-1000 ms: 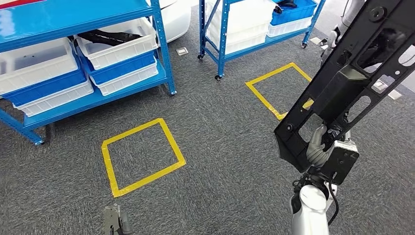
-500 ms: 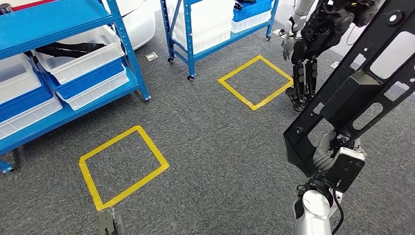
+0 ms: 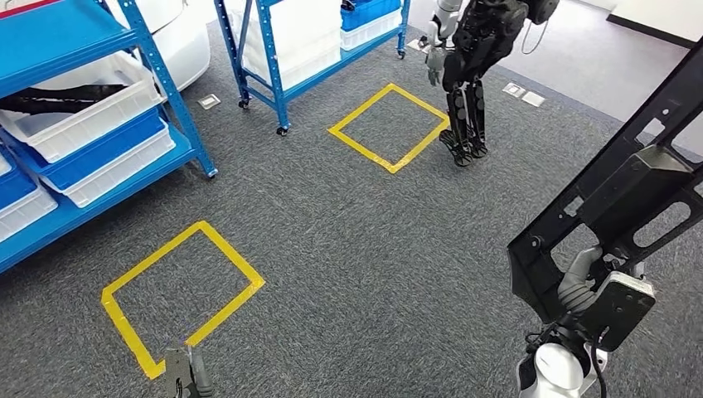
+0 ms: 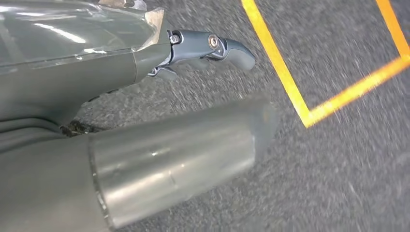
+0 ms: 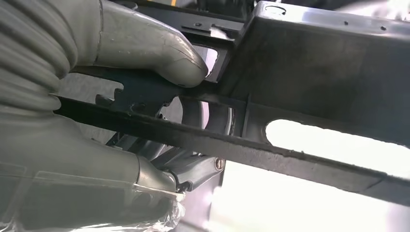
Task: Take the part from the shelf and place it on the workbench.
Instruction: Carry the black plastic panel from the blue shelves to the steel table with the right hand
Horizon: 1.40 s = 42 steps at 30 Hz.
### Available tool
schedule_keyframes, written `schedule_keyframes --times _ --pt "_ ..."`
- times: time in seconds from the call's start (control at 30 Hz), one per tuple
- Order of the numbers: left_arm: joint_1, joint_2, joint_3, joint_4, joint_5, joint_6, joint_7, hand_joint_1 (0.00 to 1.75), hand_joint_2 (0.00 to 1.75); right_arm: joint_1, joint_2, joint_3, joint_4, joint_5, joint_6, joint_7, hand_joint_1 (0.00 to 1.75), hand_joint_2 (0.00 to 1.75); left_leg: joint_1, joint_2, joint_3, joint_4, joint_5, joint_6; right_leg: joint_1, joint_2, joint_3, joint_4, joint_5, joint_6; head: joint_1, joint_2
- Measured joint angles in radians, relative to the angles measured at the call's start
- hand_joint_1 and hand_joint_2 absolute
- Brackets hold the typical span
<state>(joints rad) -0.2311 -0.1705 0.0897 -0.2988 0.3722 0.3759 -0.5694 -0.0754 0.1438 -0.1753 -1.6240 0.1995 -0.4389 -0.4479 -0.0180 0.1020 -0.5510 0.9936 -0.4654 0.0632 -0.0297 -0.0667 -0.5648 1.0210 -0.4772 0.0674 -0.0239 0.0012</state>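
The part (image 3: 630,191) is a long black metal bracket with cut-out holes, slanting up to the right edge of the head view. My right hand (image 3: 580,282) grips its lower end and holds it above the carpet. In the right wrist view the grey thumb (image 5: 145,43) presses on the black bracket (image 5: 314,63), with darker fingers under its bar. My left hand (image 3: 184,373) hangs low at the bottom of the head view. In the left wrist view the left hand (image 4: 145,121) holds nothing, and its thumb and a dark finger are apart over the carpet.
Blue shelves with white and blue bins (image 3: 75,124) stand at the left, and a second blue shelf (image 3: 298,41) stands further back. Two yellow tape squares (image 3: 178,290) (image 3: 388,124) mark the grey carpet. Another humanoid robot (image 3: 472,58) stands by the far square.
The whole picture has shifted left, so the camera has turned right. The shelves slid toward the left edge and the other robot came more fully into view. The bracket stays in my right hand.
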Motion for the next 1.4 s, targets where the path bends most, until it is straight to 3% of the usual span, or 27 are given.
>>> schedule_keyframes --times 0.03,0.1,0.13,0.2,0.27,0.3,0.33,0.37,0.43,0.5,0.57,0.63,0.7,0.77,0.83,0.87,0.9,0.97,1.03,1.07,1.1,1.13,1.2,1.27,1.33,1.37,1.4 --pt "-0.001 0.000 0.000 -0.001 -0.004 0.000 -0.001 0.00 0.00 0.002 0.001 -0.006 -0.001 -0.002 0.002 0.000 1.75 1.75 -0.002 0.011 0.001 0.002 -0.001 -0.006 0.004 -0.011 0.014 -0.026 0.005 -0.007 -0.001 0.000" --pt "-0.004 -0.002 0.000 -0.003 -0.009 0.000 -0.003 0.00 0.00 0.011 0.003 -0.020 -0.002 -0.006 0.005 -0.002 1.75 1.75 0.000 0.030 0.005 0.001 -0.001 -0.017 0.007 0.010 0.007 -0.029 0.012 -0.021 -0.004 0.000" --pt "-0.006 -0.003 0.000 -0.004 -0.010 -0.001 -0.004 0.00 0.00 0.019 0.005 -0.027 -0.003 -0.008 0.007 -0.003 1.75 1.75 0.003 0.024 0.005 0.004 -0.006 -0.025 0.005 0.021 0.006 -0.032 0.016 -0.028 -0.003 0.000" --pt "-0.007 -0.004 0.000 -0.006 -0.013 -0.003 -0.007 0.00 0.00 0.033 0.011 -0.037 -0.007 -0.008 0.009 -0.005 1.75 1.75 0.010 -0.031 -0.014 0.055 -0.050 -0.042 -0.002 0.043 0.006 -0.037 0.026 -0.042 -0.006 0.000" --pt "-0.005 -0.003 0.000 -0.007 -0.014 -0.007 -0.010 0.00 0.00 0.050 0.020 -0.043 -0.014 -0.005 0.011 -0.007 1.75 1.75 0.017 -0.090 -0.067 0.184 -0.127 -0.052 -0.003 0.065 0.000 -0.037 0.032 -0.050 -0.011 0.000" --pt "-0.002 -0.002 0.001 -0.007 -0.015 -0.009 -0.011 0.00 0.00 0.060 0.025 -0.045 -0.019 -0.003 0.012 -0.007 1.75 1.75 0.019 -0.099 -0.095 0.249 -0.155 -0.054 -0.003 0.078 -0.003 -0.037 0.035 -0.051 -0.012 0.000" --pt "0.001 -0.002 0.001 -0.007 -0.015 -0.010 -0.013 0.00 0.00 0.072 0.029 -0.047 -0.024 -0.001 0.012 -0.008 1.75 1.75 0.020 -0.102 -0.113 0.288 -0.164 -0.054 -0.002 0.092 -0.006 -0.036 0.037 -0.051 -0.012 0.000" --pt "0.002 -0.001 0.001 -0.007 -0.016 -0.012 -0.016 0.00 0.00 0.084 0.033 -0.050 -0.031 0.001 0.013 -0.008 1.75 1.75 0.021 -0.103 -0.112 0.288 -0.152 -0.053 -0.002 0.106 -0.008 -0.036 0.039 -0.050 -0.013 0.000" --pt "0.004 0.000 0.001 -0.008 -0.017 -0.015 -0.024 0.00 0.00 0.101 0.040 -0.056 -0.044 0.005 0.013 -0.010 1.75 1.75 0.022 -0.121 -0.059 0.181 -0.083 -0.046 -0.002 0.134 -0.008 -0.036 0.043 -0.045 -0.013 0.000" --pt "0.004 0.002 0.004 -0.008 -0.017 -0.017 -0.031 0.00 0.00 0.106 0.046 -0.059 -0.053 0.011 0.016 -0.012 1.75 1.75 0.024 -0.177 0.004 0.051 -0.031 -0.036 -0.002 0.158 -0.011 -0.035 0.047 -0.038 -0.013 0.000" --pt "0.006 0.004 0.009 -0.009 -0.015 -0.019 -0.036 0.00 0.00 0.107 0.051 -0.062 -0.056 0.016 0.019 -0.012 1.75 1.75 0.022 -0.206 0.023 0.003 -0.022 -0.028 -0.004 0.182 -0.022 -0.035 0.054 -0.026 -0.013 0.000" --pt "0.008 0.003 0.017 -0.010 -0.010 -0.021 -0.039 0.00 0.00 0.109 0.054 -0.062 -0.056 0.019 0.023 -0.012 1.75 1.75 0.020 -0.181 0.023 -0.006 -0.015 -0.018 -0.008 0.198 -0.034 -0.037 0.063 -0.012 -0.014 0.000" --pt "0.009 0.002 0.023 -0.012 -0.006 -0.025 -0.041 0.00 0.00 0.107 0.055 -0.062 -0.056 0.019 0.025 -0.012 1.75 1.75 0.022 -0.152 0.025 -0.020 -0.001 -0.005 -0.005 0.157 -0.062 0.001 0.045 -0.011 -0.009 0.000" --pt "0.014 0.002 0.028 -0.014 -0.003 -0.028 -0.044 0.00 0.00 0.100 0.055 -0.062 -0.053 0.019 0.025 -0.014 1.75 1.75 0.019 -0.122 0.023 -0.026 0.006 0.003 0.000 0.097 -0.122 0.120 -0.012 -0.019 -0.001 0.000" --pt "0.022 0.002 0.031 -0.014 -0.002 -0.031 -0.050 0.00 0.00 0.097 0.055 -0.062 -0.050 0.017 0.025 -0.017 1.75 1.75 0.014 -0.089 0.017 -0.025 0.007 0.005 0.000 0.079 -0.178 0.247 -0.060 -0.018 0.003 0.000" --pt "0.024 0.002 0.033 -0.014 -0.001 -0.032 -0.053 0.00 0.00 0.098 0.055 -0.062 -0.049 0.016 0.025 -0.018 1.75 1.75 0.012 -0.073 0.015 -0.025 0.007 0.005 0.000 0.076 -0.180 0.263 -0.063 -0.013 0.003 0.000" --pt "0.025 0.002 0.034 -0.014 -0.001 -0.033 -0.057 0.00 0.00 0.098 0.055 -0.061 -0.048 0.016 0.025 -0.019 1.75 1.75 0.011 -0.059 0.014 -0.024 0.007 0.005 0.000 0.071 -0.159 0.236 -0.052 -0.006 0.004 0.000" --pt "0.024 0.002 0.040 -0.016 0.002 -0.036 -0.064 0.00 0.00 0.097 0.056 -0.059 -0.047 0.016 0.025 -0.021 1.75 1.75 0.009 -0.035 0.015 -0.021 0.004 0.001 0.001 0.036 -0.068 0.087 -0.010 0.005 0.005 0.000" --pt "0.023 0.003 0.046 -0.020 0.004 -0.038 -0.069 0.00 0.00 0.095 0.056 -0.052 -0.047 0.017 0.022 -0.021 1.75 1.75 0.003 -0.016 0.015 -0.014 -0.001 -0.008 0.005 0.002 -0.002 -0.023 0.019 -0.002 0.004 0.000" --pt "0.022 0.003 0.048 -0.021 0.006 -0.038 -0.071 0.00 0.00 0.095 0.056 -0.050 -0.047 0.018 0.020 -0.021 1.75 1.75 0.000 -0.007 0.015 -0.012 -0.003 -0.013 0.008 -0.005 0.007 -0.039 0.023 -0.010 0.004 0.000" --pt "0.022 0.004 0.050 -0.023 0.008 -0.038 -0.071 0.00 0.00 0.096 0.056 -0.048 -0.047 0.018 0.017 -0.022 1.75 1.75 0.000 0.002 0.015 -0.012 -0.003 -0.018 0.010 0.007 0.005 -0.038 0.028 -0.016 0.002 0.000" --pt "0.021 0.004 0.052 -0.024 0.009 -0.039 -0.072 0.00 0.00 0.096 0.056 -0.047 -0.047 0.018 0.015 -0.022 1.75 1.75 0.002 0.004 0.015 -0.010 -0.005 -0.024 0.008 0.018 0.003 -0.040 0.031 -0.024 0.001 0.000" --pt "0.021 0.004 0.055 -0.026 0.008 -0.039 -0.072 0.00 0.00 0.097 0.057 -0.047 -0.047 0.018 0.012 -0.022 1.75 1.75 0.009 -0.031 0.003 0.021 -0.032 -0.037 0.003 0.038 -0.001 -0.044 0.039 -0.036 -0.002 0.000" --pt "0.022 0.006 0.058 -0.027 0.006 -0.039 -0.073 0.00 0.00 0.096 0.059 -0.046 -0.048 0.018 0.010 -0.022 1.75 1.75 0.015 -0.084 -0.044 0.130 -0.100 -0.047 0.001 0.058 -0.005 -0.045 0.045 -0.046 -0.008 0.000" --pt "0.025 0.008 0.062 -0.027 0.005 -0.041 -0.072 0.00 0.00 0.097 0.061 -0.045 -0.048 0.018 0.008 -0.022 1.75 1.75 0.019 -0.101 -0.105 0.258 -0.155 -0.050 0.003 0.080 -0.011 -0.044 0.048 -0.049 -0.011 0.000" --pt "0.026 0.008 0.064 -0.027 0.005 -0.042 -0.072 0.00 0.00 0.099 0.061 -0.045 -0.048 0.018 0.007 -0.022 1.75 1.75 0.021 -0.103 -0.118 0.283 -0.156 -0.050 0.004 0.093 -0.014 -0.043 0.050 -0.050 -0.011 0.000" --pt "0.027 0.008 0.066 -0.027 0.005 -0.044 -0.072 0.00 0.00 0.100 0.061 -0.045 -0.048 0.018 0.005 -0.022 1.75 1.75 0.022 -0.105 -0.111 0.269 -0.136 -0.049 0.004 0.106 -0.015 -0.042 0.051 -0.050 -0.011 0.000"
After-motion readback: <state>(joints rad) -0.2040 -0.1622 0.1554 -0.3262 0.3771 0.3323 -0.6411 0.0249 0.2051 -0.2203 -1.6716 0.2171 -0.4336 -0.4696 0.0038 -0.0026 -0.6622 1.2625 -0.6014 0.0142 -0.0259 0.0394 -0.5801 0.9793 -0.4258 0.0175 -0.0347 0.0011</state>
